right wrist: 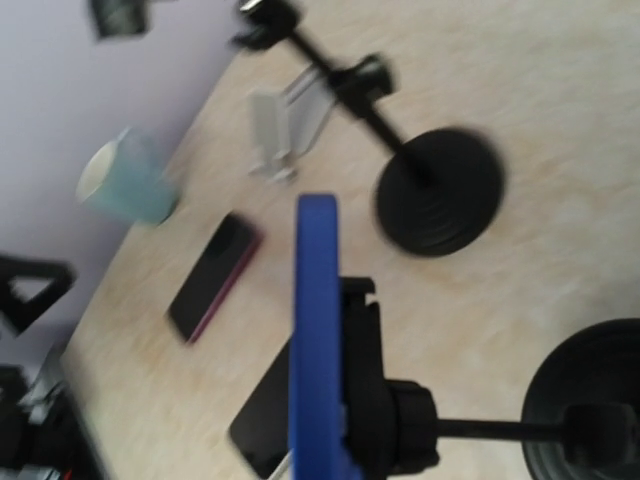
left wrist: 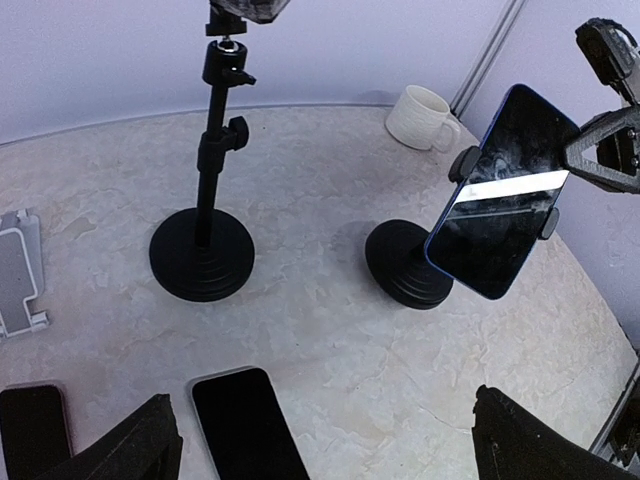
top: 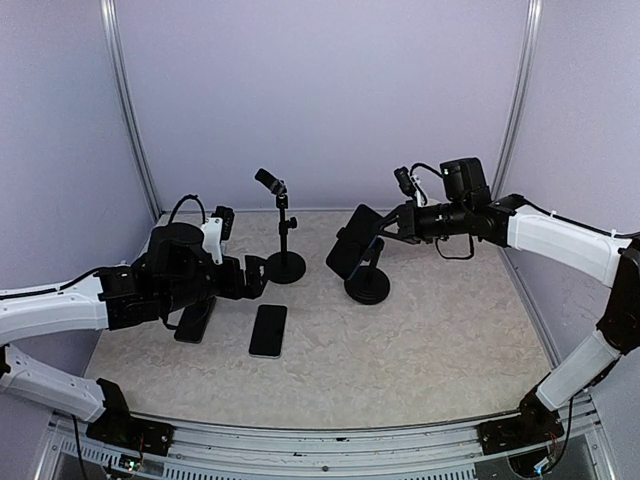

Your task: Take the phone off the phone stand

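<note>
A dark phone with a blue edge [top: 353, 243] is held tilted in the clamp of a black phone stand [top: 367, 287]. It also shows in the left wrist view [left wrist: 503, 190] and edge-on in the right wrist view [right wrist: 315, 340]. My right gripper [top: 390, 226] is at the phone's right edge, nearly closed; its own fingers do not show in the right wrist view. One of its fingers [left wrist: 590, 171] shows beside the phone in the left wrist view. My left gripper [top: 257, 276] is open and empty, well above the table to the left.
An empty black stand [top: 285, 262] rises left of the phone's stand. A black phone [top: 268, 330] lies flat on the table, and another [top: 194, 323] lies under my left arm. A white mug [left wrist: 423, 117] stands at the back, and a white holder [left wrist: 20, 270] and a teal mug [right wrist: 125, 180] at the left.
</note>
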{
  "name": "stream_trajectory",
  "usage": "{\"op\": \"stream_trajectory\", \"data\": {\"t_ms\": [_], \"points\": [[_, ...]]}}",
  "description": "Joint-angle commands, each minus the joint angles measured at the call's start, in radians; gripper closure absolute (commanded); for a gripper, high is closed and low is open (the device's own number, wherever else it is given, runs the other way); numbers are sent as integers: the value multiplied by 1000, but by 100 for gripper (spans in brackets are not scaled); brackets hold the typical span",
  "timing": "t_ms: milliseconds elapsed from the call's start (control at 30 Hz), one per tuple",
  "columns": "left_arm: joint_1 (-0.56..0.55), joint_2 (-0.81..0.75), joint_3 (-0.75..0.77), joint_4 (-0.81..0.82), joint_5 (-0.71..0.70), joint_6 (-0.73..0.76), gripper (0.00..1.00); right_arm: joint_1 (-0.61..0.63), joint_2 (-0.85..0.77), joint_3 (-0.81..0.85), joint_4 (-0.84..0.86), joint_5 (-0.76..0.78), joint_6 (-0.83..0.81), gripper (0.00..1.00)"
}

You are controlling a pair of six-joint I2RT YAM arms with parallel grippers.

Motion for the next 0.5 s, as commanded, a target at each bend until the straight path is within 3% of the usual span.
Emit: {"op": "stream_trajectory", "data": {"t_ms": [0, 200, 467], "points": [[-31, 40, 43, 43, 23, 31, 1, -6, -61, 9, 105, -165, -53, 100], [-90, 125, 73, 71, 23, 33, 1, -6, -72, 18, 48, -217, -94, 100], [-159, 308, 146, 155, 160, 34, 1, -1, -57, 9, -35, -265, -139, 100]]}}
